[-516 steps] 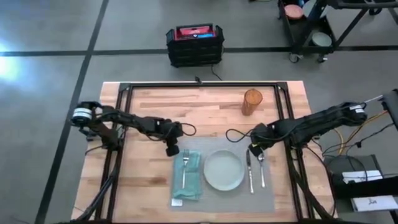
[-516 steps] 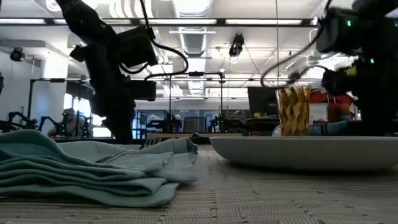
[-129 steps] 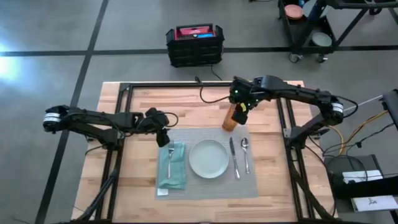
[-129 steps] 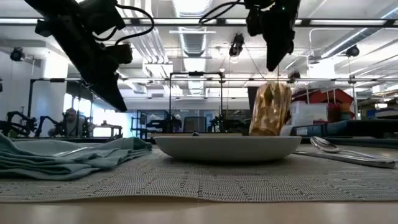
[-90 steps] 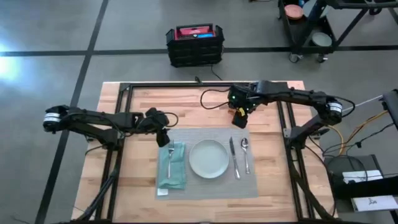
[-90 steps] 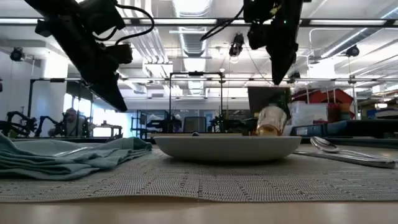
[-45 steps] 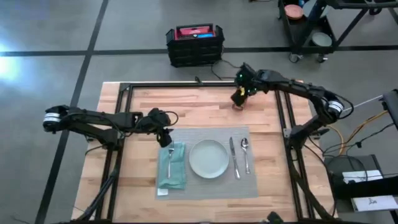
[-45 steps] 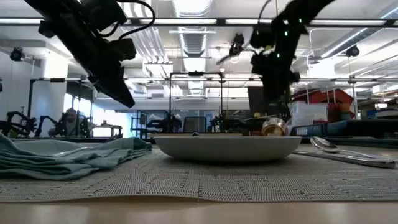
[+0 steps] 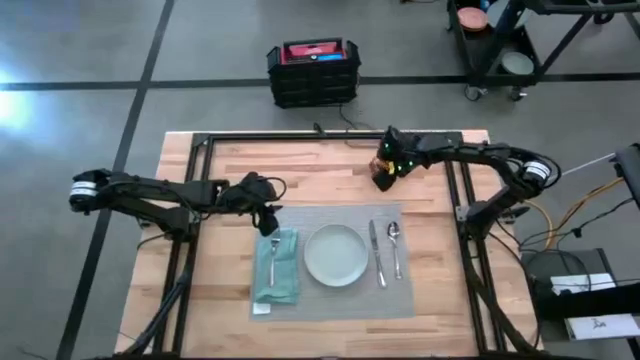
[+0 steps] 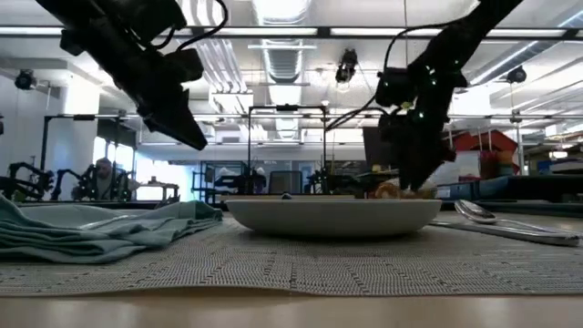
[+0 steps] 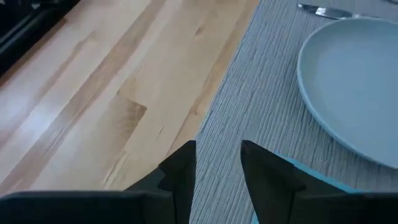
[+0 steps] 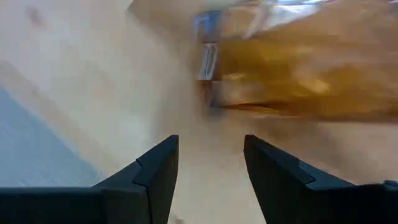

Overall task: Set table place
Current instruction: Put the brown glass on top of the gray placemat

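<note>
The grey placemat [image 9: 340, 300] lies on the table [image 9: 225, 310] and carries the teal napkin [image 9: 278, 272] with the fork [image 9: 272, 258], the pale plate [image 9: 334, 254], the knife [image 9: 374, 250] and the spoon [image 9: 395, 245]. The amber glass [image 9: 380, 181] lies on its side on the bare wood, just past the mat's far edge. My right gripper [image 9: 386, 170] hangs open over it; in the right wrist view the glass [image 12: 292, 68] shows beyond the fingertips, not between them. My left gripper [image 9: 268, 223] hovers open over the mat's far left corner [image 11: 261, 93].
A black metal frame [image 9: 320, 138] runs around the table over the wood. A black crate [image 9: 313, 72] stands on the floor beyond the far edge. Bare wood shows to the left of the mat and along the far side.
The glass, seen low behind the plate a second ago, now lies on its side on the wood past the mat's far edge. My right gripper went toward the far edge, then came back a little and lower, over the glass. My left gripper edged slightly toward the plate.
</note>
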`<action>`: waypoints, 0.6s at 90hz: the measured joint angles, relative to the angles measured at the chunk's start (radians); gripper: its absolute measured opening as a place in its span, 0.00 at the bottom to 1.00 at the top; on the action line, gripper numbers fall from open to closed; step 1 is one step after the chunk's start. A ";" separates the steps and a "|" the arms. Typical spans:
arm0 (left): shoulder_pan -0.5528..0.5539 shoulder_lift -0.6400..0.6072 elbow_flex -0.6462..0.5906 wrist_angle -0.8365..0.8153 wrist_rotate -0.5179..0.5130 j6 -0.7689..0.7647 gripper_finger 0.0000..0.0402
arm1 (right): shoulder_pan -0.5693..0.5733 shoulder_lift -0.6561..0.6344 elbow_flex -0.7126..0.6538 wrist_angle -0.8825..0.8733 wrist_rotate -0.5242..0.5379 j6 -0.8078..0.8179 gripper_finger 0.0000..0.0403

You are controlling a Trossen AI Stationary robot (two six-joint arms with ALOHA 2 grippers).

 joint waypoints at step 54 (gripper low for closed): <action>0.000 0.000 0.000 0.027 0.000 0.005 0.28 | 0.022 -0.174 0.130 -0.337 0.389 0.060 0.43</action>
